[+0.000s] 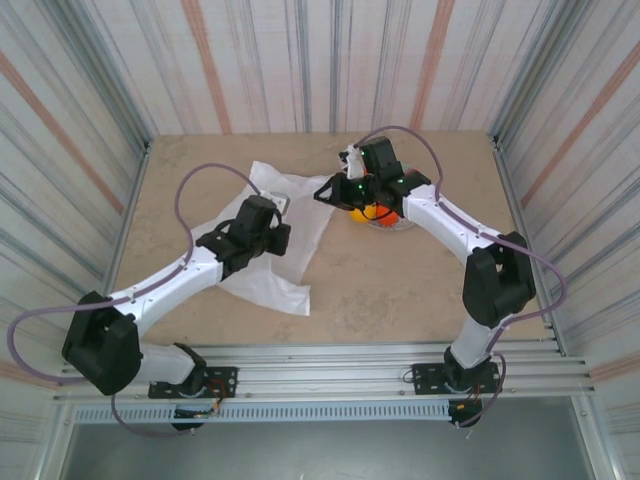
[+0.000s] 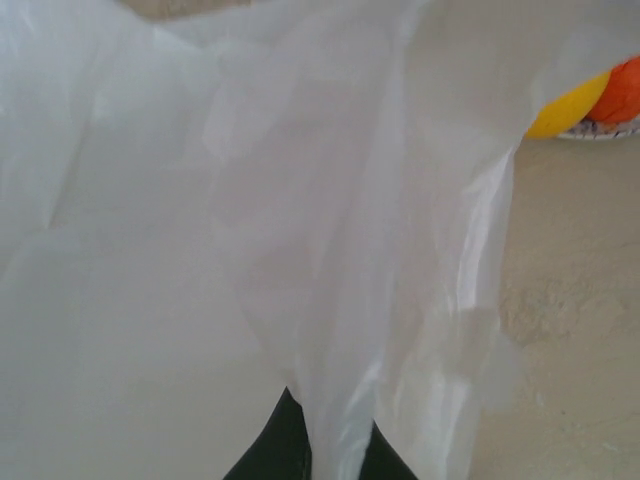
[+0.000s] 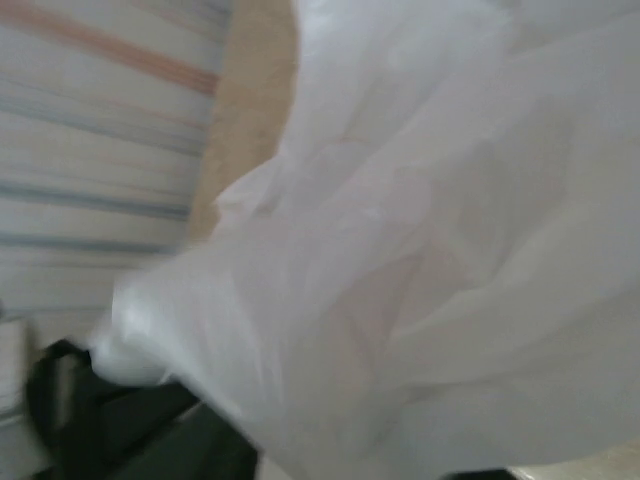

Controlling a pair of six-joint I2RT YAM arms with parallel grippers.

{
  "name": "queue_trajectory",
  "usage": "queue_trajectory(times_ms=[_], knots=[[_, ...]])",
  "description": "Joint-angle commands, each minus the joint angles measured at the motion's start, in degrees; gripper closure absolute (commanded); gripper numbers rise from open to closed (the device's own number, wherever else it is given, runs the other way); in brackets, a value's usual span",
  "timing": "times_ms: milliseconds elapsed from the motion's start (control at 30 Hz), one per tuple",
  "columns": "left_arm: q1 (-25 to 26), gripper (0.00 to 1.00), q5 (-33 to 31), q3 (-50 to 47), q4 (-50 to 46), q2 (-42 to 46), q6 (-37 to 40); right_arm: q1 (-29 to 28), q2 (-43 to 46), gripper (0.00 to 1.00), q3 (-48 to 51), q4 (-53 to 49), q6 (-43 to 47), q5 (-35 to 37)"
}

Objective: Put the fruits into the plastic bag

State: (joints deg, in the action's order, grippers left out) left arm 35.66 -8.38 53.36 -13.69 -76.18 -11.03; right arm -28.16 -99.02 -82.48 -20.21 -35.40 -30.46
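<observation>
The plastic bag (image 1: 283, 283) lies crumpled on the table, left of centre. My left gripper (image 1: 278, 218) is over its middle, and in the left wrist view it (image 2: 340, 452) is shut on a fold of the white film (image 2: 300, 250). The fruits (image 1: 362, 213) sit on a plate (image 1: 398, 226) right of the bag; a yellow one (image 2: 565, 112) and an orange-red one (image 2: 622, 88) show past the bag's edge. My right gripper (image 1: 335, 190) hovers at the bag's right corner beside the fruits. In the right wrist view blurred film (image 3: 420, 250) covers its jaws.
Striped walls (image 1: 300, 60) close in the table on three sides. Bare tabletop (image 1: 390, 290) lies in front of the plate. A metal rail (image 1: 330, 360) runs along the near edge by the arm bases.
</observation>
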Motion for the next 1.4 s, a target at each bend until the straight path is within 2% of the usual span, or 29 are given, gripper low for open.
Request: queue_trajectory(times_ms=[0, 100, 167, 267, 400, 500, 567, 700, 833, 1033, 1133, 1233, 1367], knots=[[-1.3, 1.0, 2.2, 3.0, -0.3, 2.8, -2.9, 2.3, 3.3, 0.5, -2.6, -10.5, 7.8, 11.3], [-3.6, 1.0, 5.7, 2.9, -1.6, 6.3, -6.8, 2.9, 11.8, 0.32, 4.4, -6.9, 11.9, 15.4], [-4.7, 1.0, 7.8, 2.0, -1.3, 8.6, -9.1, 2.1, 18.3, 0.23, 12.7, 0.1, 12.4, 15.5], [-5.5, 1.0, 8.5, 1.1, -0.6, 11.2, -11.3, -0.3, 25.4, 0.14, 23.8, 10.7, 9.9, 15.7], [-6.0, 1.0, 9.7, 1.8, -0.7, 12.6, -12.2, -5.2, 30.5, 0.07, 31.7, 17.7, 11.3, 20.0], [-6.2, 1.0, 10.9, 2.4, -1.3, 13.0, -12.1, -6.3, 30.1, 0.09, 35.7, 21.4, 9.2, 23.2], [-6.2, 1.0, 11.1, 2.3, -0.9, 13.2, -12.5, -7.0, 29.4, 0.11, 40.1, 27.7, 6.9, 24.6], [-6.3, 1.0, 11.5, 2.5, -0.3, 12.9, -13.6, -11.0, 28.1, 0.12, 46.1, 36.3, 6.0, 27.5], [-6.3, 1.0, 11.7, 2.9, 0.0, 12.1, -14.0, -15.5, 30.3, 0.11, 48.4, 36.6, 7.6, 32.8], [-6.4, 1.0, 11.4, 2.6, 0.2, 12.0, -14.0, -16.1, 37.7, 0.09, 49.3, 30.8, 8.2, 34.0], [-6.5, 1.0, 11.6, 2.5, 0.6, 12.4, -14.3, -16.1, 38.4, 0.09, 53.3, 31.4, 4.2, 36.6], [-6.5, 1.0, 11.7, 2.6, 0.8, 12.4, -14.5, -16.3, 37.2, 0.09, 58.7, 37.4, -2.4, 37.2], [-6.6, 1.0, 12.1, 2.9, 0.8, 11.9, -14.9, -19.7, 33.2, 0.09, 61.0, 42.3, -6.5, 40.1]])
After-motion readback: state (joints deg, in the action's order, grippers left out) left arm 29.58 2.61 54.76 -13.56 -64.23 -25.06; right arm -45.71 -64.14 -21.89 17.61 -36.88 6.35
